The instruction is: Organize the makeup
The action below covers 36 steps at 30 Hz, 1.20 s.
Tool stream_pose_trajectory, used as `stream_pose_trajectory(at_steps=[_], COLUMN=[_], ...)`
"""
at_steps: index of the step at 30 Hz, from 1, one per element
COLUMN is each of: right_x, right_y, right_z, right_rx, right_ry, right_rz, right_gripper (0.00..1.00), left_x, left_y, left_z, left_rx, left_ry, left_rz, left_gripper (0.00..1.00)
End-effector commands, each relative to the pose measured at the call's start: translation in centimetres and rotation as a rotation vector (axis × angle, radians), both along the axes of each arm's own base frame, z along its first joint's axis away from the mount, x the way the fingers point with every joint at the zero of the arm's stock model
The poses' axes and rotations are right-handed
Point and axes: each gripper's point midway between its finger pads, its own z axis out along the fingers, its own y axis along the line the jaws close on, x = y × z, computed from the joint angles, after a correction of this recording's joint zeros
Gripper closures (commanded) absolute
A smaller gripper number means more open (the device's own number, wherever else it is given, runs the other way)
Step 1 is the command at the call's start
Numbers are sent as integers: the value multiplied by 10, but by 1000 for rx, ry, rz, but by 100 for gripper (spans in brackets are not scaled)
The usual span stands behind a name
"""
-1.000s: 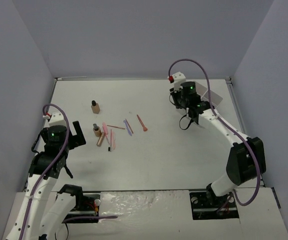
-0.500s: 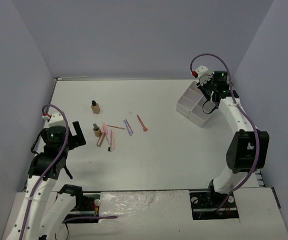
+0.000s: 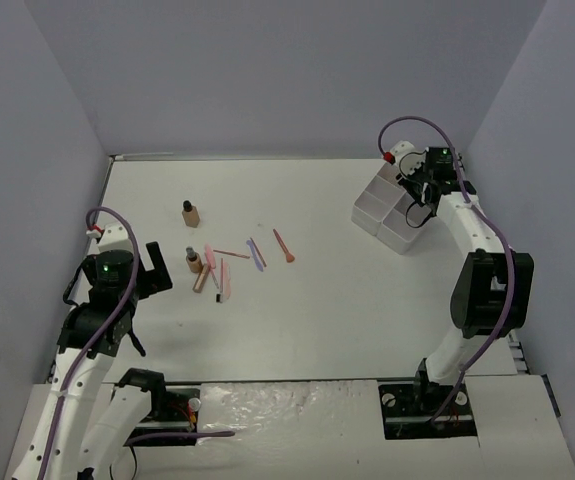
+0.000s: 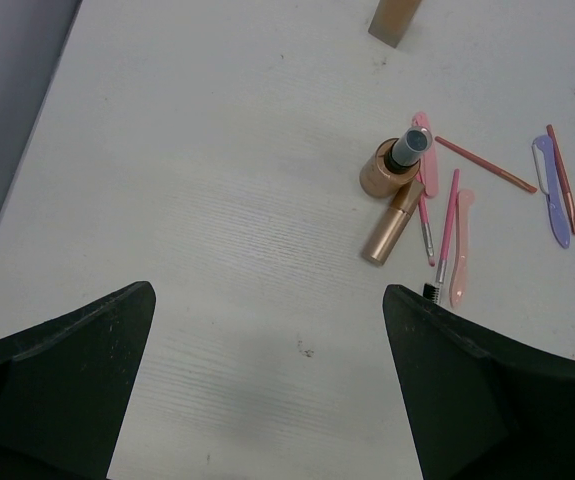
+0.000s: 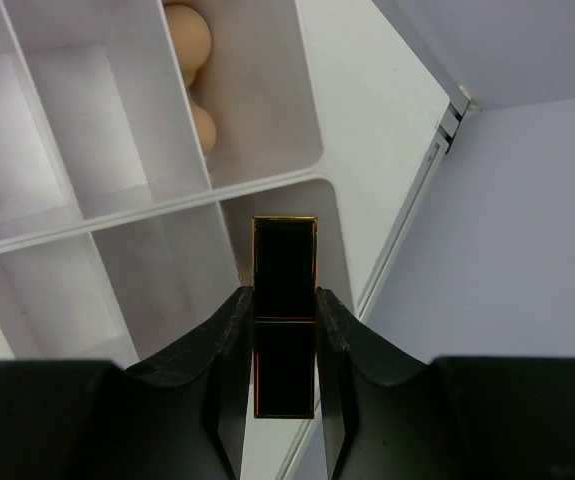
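My right gripper (image 5: 283, 305) is shut on a black-and-gold lipstick (image 5: 285, 265), held over a compartment of the white tray (image 5: 257, 182); in the top view it (image 3: 419, 185) is at the tray's (image 3: 372, 212) far right side. Two beige sponges (image 5: 189, 40) lie in another compartment. My left gripper (image 4: 267, 340) is open and empty above bare table at the left. A tan bottle (image 4: 399, 165), a gold tube (image 4: 390, 222) and thin pink, purple and orange pencils (image 4: 449, 215) lie ahead of it. A second tan bottle (image 3: 190, 213) stands farther back.
The table's right rim and the grey wall (image 5: 487, 250) are close beside the tray. The loose makeup lies in a cluster (image 3: 235, 262) left of the table's middle.
My right arm has swung from over the tray's left side to its far right, carrying the lipstick. The left arm has not moved.
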Motion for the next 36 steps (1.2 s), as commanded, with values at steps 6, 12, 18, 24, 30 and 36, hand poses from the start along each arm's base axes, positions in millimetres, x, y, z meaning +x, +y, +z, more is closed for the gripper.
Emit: stream_pose_trajectory(at_steps=[6,12,18,24,30,36], right_x=[15,16,19,20,20,13], right_y=[-20,-24,-24,-23,-17,5], right_z=[21,12,5,10,26,90], right_rx=[-53,-44,-39,-31,7,160], right_ry=[-89,-79,-66,-76,-129,-278], right_rz=[-47,-59,-57,-56,-57,-76], right_gripper=[89,82,76,52,44,31], left_x=[13,14,14,15,16,19], left_y=[-1,-2,-2,-2,-3,-16], left_z=[21,20,19,18,17,12], left_rx=[-16,-16,-16,-15,-18,-56], left_ry=[-68,-62,-59,-55,-53,-34], left_rz=[7,4,4,4,-2,-54], left_gripper=[3,3,3,3,3,3])
